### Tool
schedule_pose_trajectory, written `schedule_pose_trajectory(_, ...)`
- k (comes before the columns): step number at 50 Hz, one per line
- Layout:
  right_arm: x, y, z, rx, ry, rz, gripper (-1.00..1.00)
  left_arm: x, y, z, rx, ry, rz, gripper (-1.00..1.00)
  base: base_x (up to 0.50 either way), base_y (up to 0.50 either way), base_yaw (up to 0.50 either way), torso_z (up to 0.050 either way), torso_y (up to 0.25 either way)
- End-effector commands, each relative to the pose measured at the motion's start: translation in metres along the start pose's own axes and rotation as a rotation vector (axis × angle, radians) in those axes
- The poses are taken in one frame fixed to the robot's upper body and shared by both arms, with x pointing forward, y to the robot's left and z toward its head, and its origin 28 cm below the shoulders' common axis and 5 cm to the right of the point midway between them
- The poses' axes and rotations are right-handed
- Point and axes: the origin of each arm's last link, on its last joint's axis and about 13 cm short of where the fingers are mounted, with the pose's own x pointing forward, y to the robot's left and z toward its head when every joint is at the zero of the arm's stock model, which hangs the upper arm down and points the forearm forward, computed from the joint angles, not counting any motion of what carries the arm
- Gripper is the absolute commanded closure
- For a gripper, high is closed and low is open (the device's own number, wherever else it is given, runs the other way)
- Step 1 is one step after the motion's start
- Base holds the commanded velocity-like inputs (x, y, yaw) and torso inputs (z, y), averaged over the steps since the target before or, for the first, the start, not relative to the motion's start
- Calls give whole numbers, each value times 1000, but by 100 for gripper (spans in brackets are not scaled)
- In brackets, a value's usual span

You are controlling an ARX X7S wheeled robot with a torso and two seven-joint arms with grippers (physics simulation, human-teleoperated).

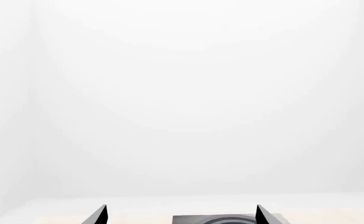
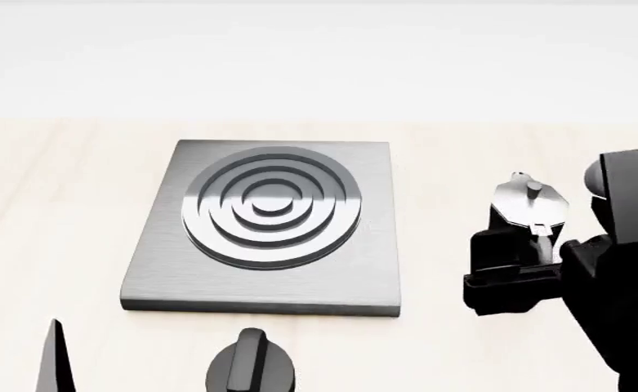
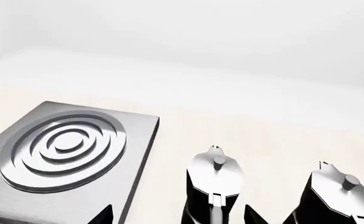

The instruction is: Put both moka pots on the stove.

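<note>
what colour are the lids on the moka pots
Silvery, with small knobs, over black bodies; the moka pots show best in the right wrist view.

I see bright, flat, even light in all three views, with no clear source. The wall behind washes out to near white, and the pale table (image 2: pixel 57 204) almost merges with it. Shadows are very faint. The stove (image 2: pixel 373 269) shows soft sheen on its rings. The pot lids (image 3: pixel 214 169) catch white glare. Everything renders sharp; I see no blur or edge distortion.

No readable text, labels, brands or numbers on anything in view.
</note>
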Motion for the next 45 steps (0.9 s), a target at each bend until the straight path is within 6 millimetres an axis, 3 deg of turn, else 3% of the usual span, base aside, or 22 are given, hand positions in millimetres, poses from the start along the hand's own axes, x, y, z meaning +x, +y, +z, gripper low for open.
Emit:
schedule_pose_trajectory(1, 13, -11, -4, -6, 87, -12, -100, 0, -1, -1, -1, 2, -4, -100, 0, 0, 0, 0, 0)
schedule_pose_trajectory(45, 58, -20, -32, -12, 172, -55, -100, 0, -1, -2, -1, 5, -8, -100, 0, 0, 0, 0, 0)
